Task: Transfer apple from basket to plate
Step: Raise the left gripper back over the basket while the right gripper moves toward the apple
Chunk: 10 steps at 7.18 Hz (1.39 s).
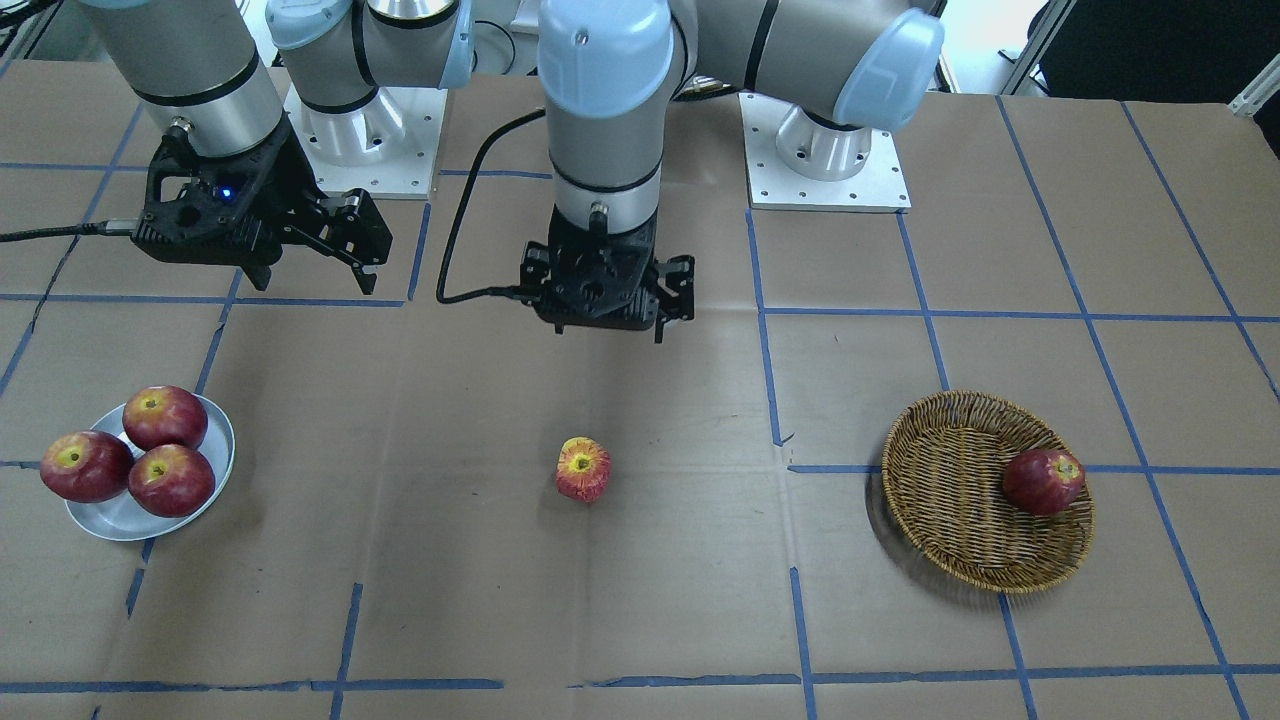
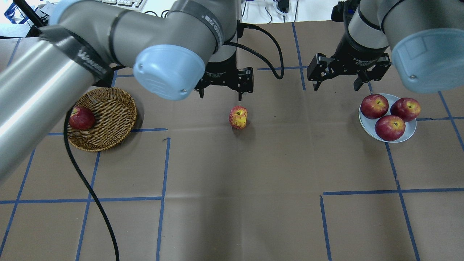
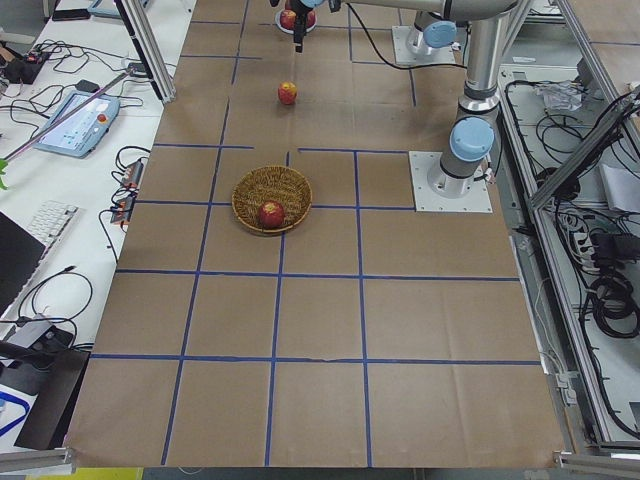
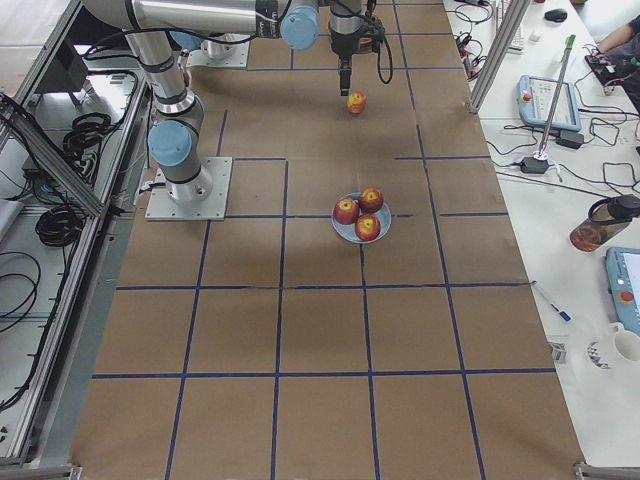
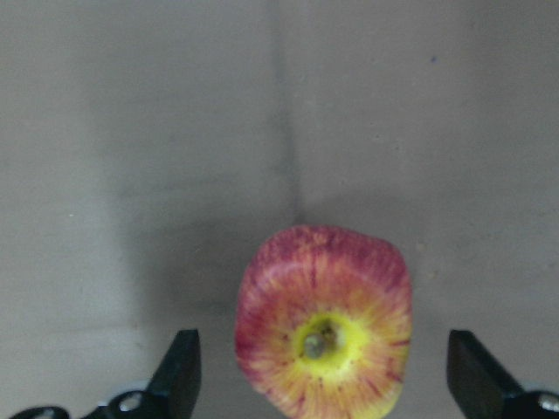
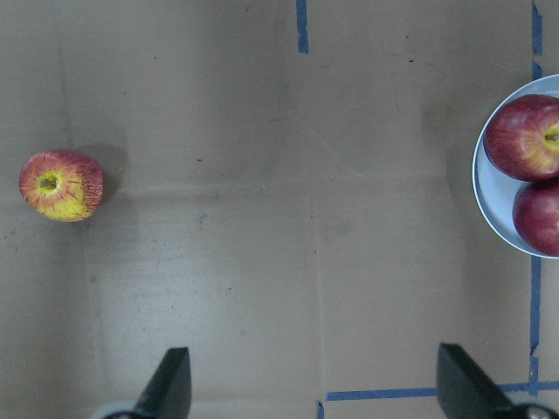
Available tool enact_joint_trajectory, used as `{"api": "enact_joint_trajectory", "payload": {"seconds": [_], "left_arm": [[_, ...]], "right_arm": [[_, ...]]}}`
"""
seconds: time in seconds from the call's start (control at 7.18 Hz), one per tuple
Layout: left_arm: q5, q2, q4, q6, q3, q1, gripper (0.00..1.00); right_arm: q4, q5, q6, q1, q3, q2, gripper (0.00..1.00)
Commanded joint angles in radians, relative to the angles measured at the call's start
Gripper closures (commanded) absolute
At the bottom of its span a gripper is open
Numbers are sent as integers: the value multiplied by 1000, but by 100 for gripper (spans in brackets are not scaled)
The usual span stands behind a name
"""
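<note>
The streaky pinkish-red apple (image 1: pixel 583 469) with a yellow stem hollow lies on the brown paper at the table's middle, outside the wicker basket (image 1: pixel 940 480) and the pale plate (image 1: pixel 110 515). It also shows in the overhead view (image 2: pixel 238 117) and the right wrist view (image 6: pixel 61 185). My left gripper (image 1: pixel 600 320) hangs open and empty above it, slightly toward my base. In the left wrist view the apple (image 5: pixel 323 323) lies between the two fingers (image 5: pixel 179 371). My right gripper (image 2: pixel 335 86) is open and empty, above the table just base-side of the plate (image 2: pixel 366 123).
A darker glossy red apple (image 2: pixel 82 117) lies in the basket (image 2: pixel 108 116) at its outer rim. Three dark red apples (image 2: pixel 389 127) fill most of the plate. Blue tape lines cross the paper. A black cable (image 2: pixel 90 195) trails from the left arm.
</note>
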Motion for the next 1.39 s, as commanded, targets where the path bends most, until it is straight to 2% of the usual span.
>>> {"api": "enact_joint_trajectory", "payload": {"seconds": [0.0,0.28,0.42,0.7,0.84,0.98,1.25], "left_arm": [[0,133,-155,156,-5,129,1],[3,241,-209,171,-36,166,1],[-6,247,-194,175,-48,177,1],[-8,254,-194,182,-57,269,1],[-13,254,-195,185,-59,280,1],[-8,247,-194,271,-59,281,1],[-7,250,-198,284,-63,281,1]], "right_arm": [[-1,7,68,15,-28,18,0],[2,-6,145,106,-143,116,0],[1,-11,200,166,-204,180,0],[-5,-10,299,246,-290,289,0],[-60,-11,341,278,-300,341,0],[-103,-11,382,309,-300,392,0],[-221,-13,403,346,-274,476,0]]}}
